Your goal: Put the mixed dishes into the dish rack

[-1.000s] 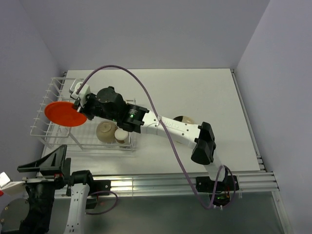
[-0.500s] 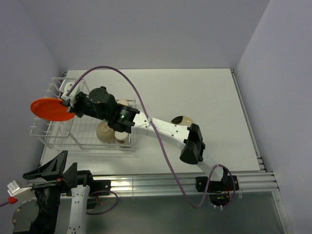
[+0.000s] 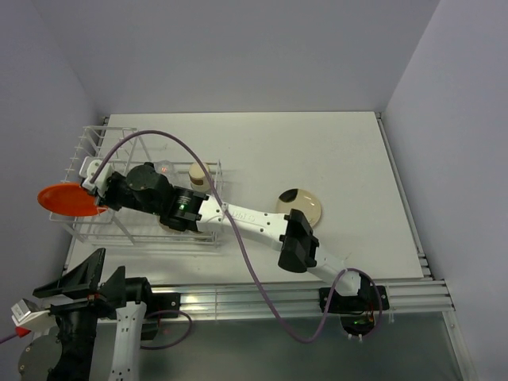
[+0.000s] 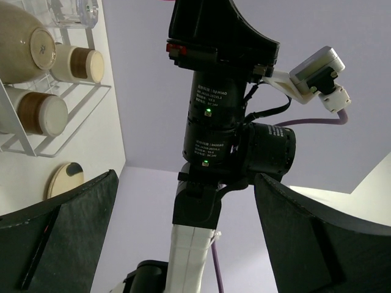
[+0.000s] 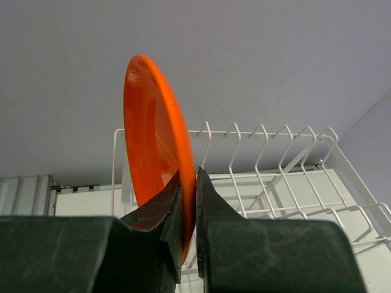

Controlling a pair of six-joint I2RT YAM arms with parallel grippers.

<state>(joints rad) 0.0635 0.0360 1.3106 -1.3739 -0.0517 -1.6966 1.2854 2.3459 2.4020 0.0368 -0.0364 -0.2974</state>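
Orange plate (image 3: 65, 200) hangs at the far left of the scene, over the outer end of the dish rack (image 3: 101, 148), pinched by its rim in the right gripper (image 3: 98, 198). The right wrist view shows the jaws nearly closed on the plate's (image 5: 153, 134) lower edge, so that it stands upright on edge above the row of white wire slots (image 5: 263, 140). Whether it touches any wire I cannot tell.

The rack sits along the left edge of the white tabletop (image 3: 333, 151), toward the far-left corner. From the left wrist view, its basket part holds the cream-white bowl (image 4: 21, 39), two tan cups (image 4: 78, 62) (image 4: 41, 115) and the clear glass (image 4: 73, 11). The cream shallow dish (image 3: 300, 205) with its brown mark lies flat on the bare tabletop, well to the right of the rack and nearer the near edge than the far one, just beside the right arm's dark elbow.

The left gripper (image 3: 99, 278) is below the near-left corner, off the tabletop, its jaws spread wide and holding nothing.

Plain pale lilac walls close in the table on the left, far and right sides. Aluminium rails (image 3: 238, 298) run along the near edge, and a purple cable (image 3: 238, 238) loops over the right arm.
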